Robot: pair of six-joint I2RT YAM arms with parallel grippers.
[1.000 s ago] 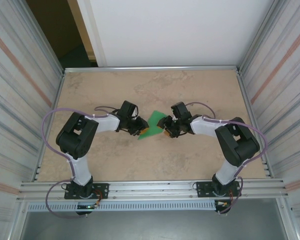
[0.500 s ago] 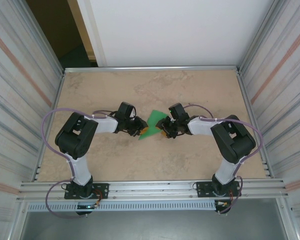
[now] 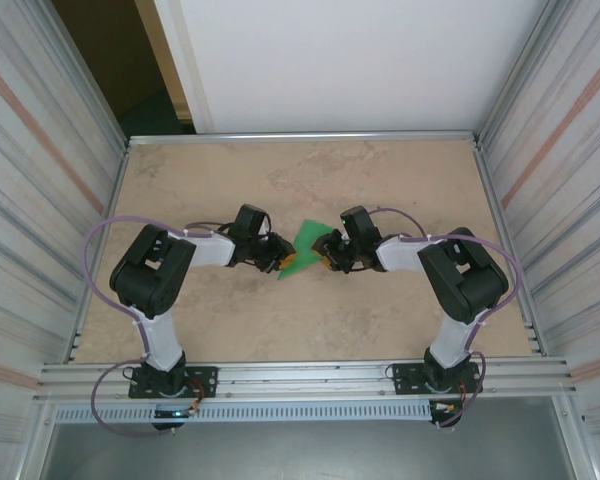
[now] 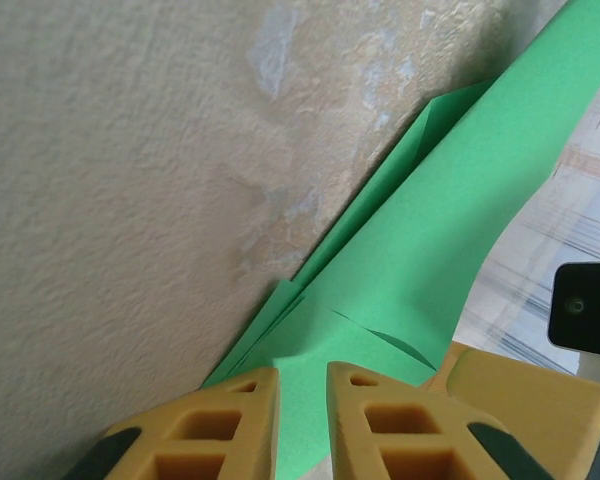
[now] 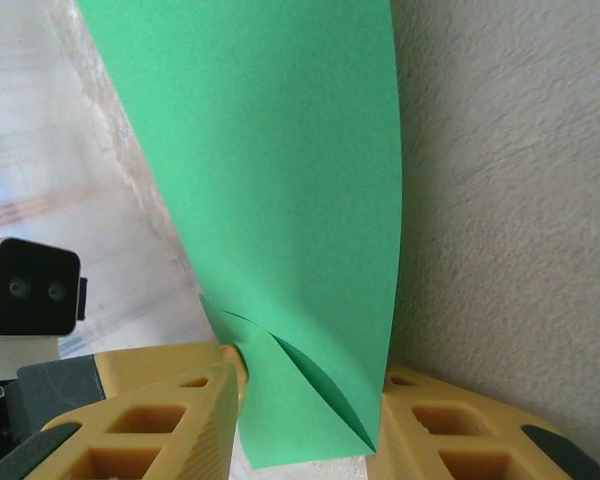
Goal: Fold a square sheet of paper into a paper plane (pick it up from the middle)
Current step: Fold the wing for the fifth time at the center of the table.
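Right arm edged inward since earlier top view; sheet of paper (image 3: 306,240) sits between my grippers. Left wrist: left gripper (image 4: 302,395) nipped on folded corner. Right wrist: right gripper (image 5: 305,385) straddles curled edge, pinch unclear. Light, floppy; hold near centre crease.

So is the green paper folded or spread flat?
Folded. The green paper shows overlapping layers and crease edges in the left wrist view, and a pointed outline from above.
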